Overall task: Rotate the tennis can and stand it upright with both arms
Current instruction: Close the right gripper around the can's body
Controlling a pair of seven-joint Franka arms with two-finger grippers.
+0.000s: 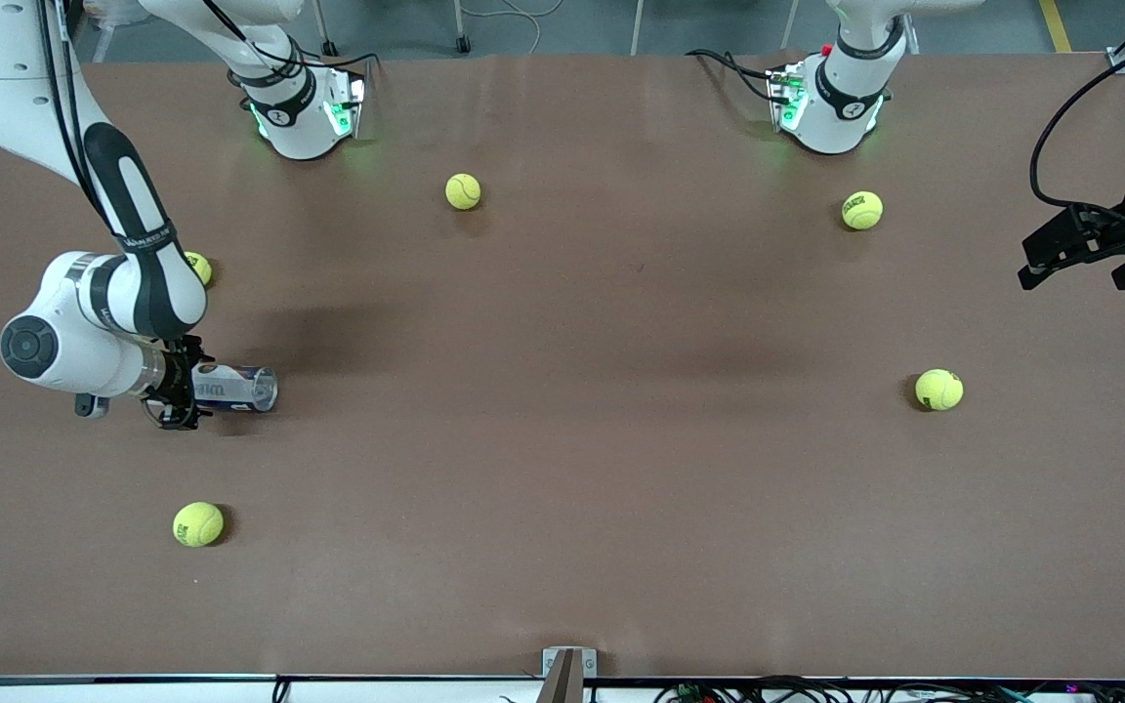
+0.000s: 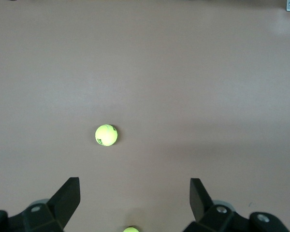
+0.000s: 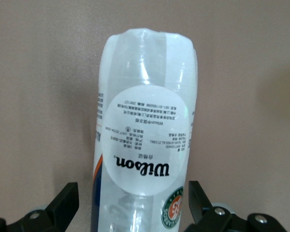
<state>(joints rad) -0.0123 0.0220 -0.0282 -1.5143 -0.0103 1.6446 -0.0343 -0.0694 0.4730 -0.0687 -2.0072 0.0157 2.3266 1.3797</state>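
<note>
The tennis can (image 1: 235,388) lies on its side on the table toward the right arm's end. It is a clear tube with a white and navy Wilson label, and it fills the right wrist view (image 3: 145,130). My right gripper (image 1: 180,391) is low at the can's end nearest the arm. Its open fingers (image 3: 67,198) straddle the can, one on each side, not clamped. My left gripper (image 1: 1080,271) hangs open and empty above the table's edge at the left arm's end, and its fingertips (image 2: 70,193) show over bare table.
Several yellow-green tennis balls lie scattered: one (image 1: 198,523) nearer the front camera than the can, one (image 1: 197,267) beside the right arm's forearm, others (image 1: 463,191), (image 1: 861,210), (image 1: 938,389). The left wrist view shows two balls (image 2: 106,135) below the gripper.
</note>
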